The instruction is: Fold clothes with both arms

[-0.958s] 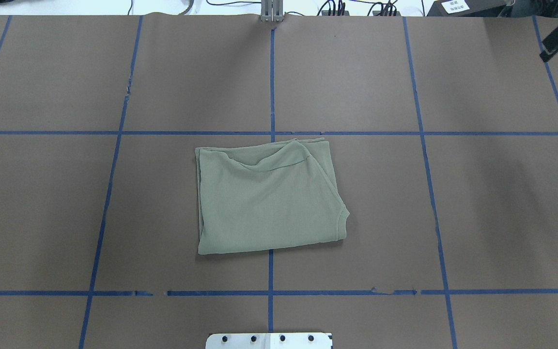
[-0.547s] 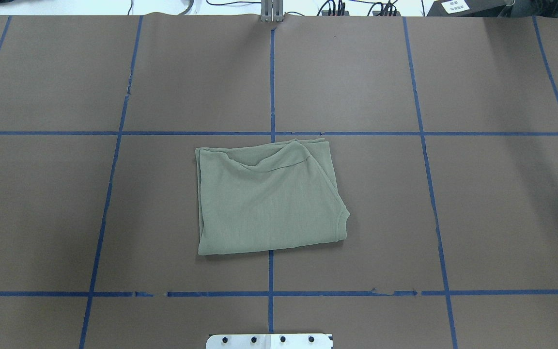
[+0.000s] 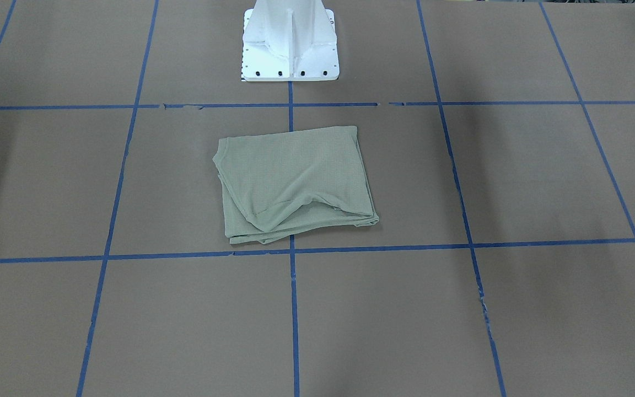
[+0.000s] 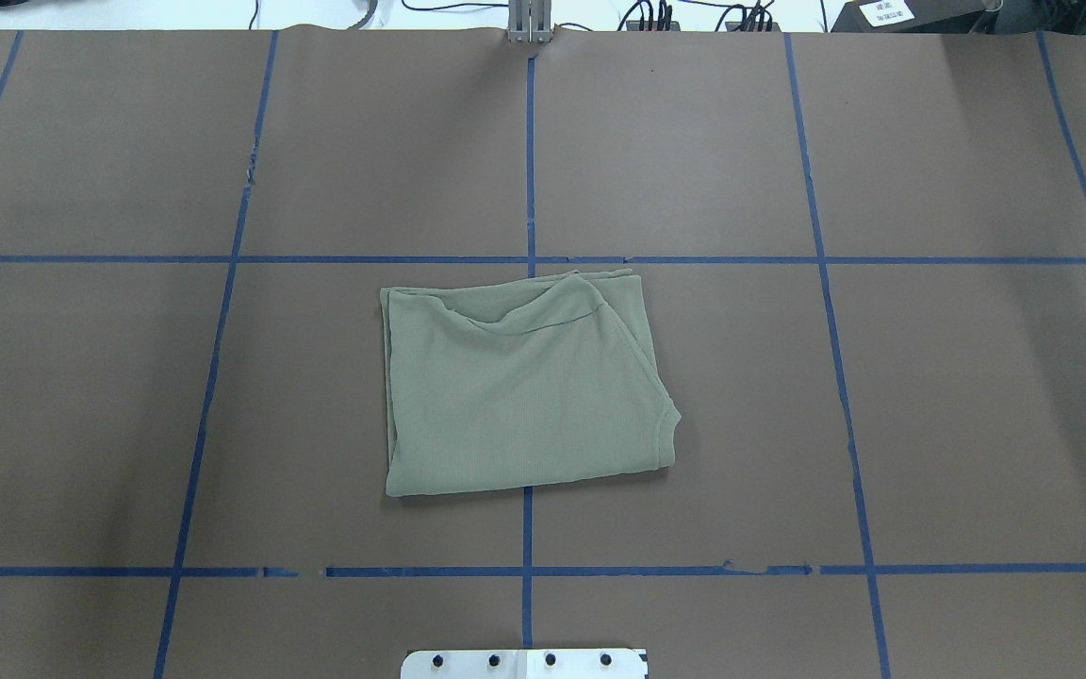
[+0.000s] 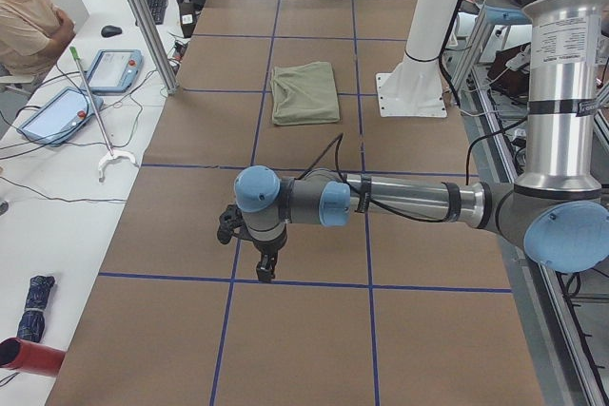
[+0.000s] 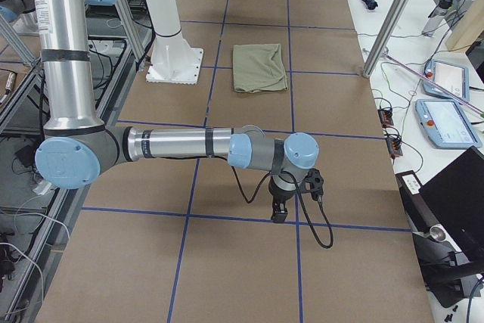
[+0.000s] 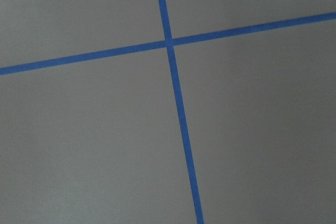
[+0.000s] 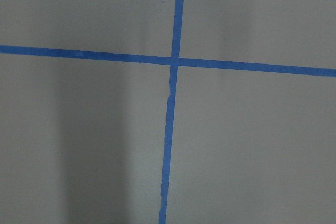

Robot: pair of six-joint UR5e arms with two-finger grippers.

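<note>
A white pedestal base [image 3: 290,49] stands on the brown table [image 4: 977,377] gridded with blue tape [image 4: 530,189]; an operator [image 5: 29,16] sits nearby.

One camera looks forward and down over my shoulders; another faces me across the table [image 3: 516,176], my white base [image 3: 289,49] at its twelve o'clock. Both centre the folded shirt [image 4: 524,387]. End cameras look along the table, my left arm [image 5: 409,202] near in one, my right arm [image 6: 174,144] in the other. Both wrist cameras stare down, close, at blue tape crossings [image 7: 168,42].
</note>
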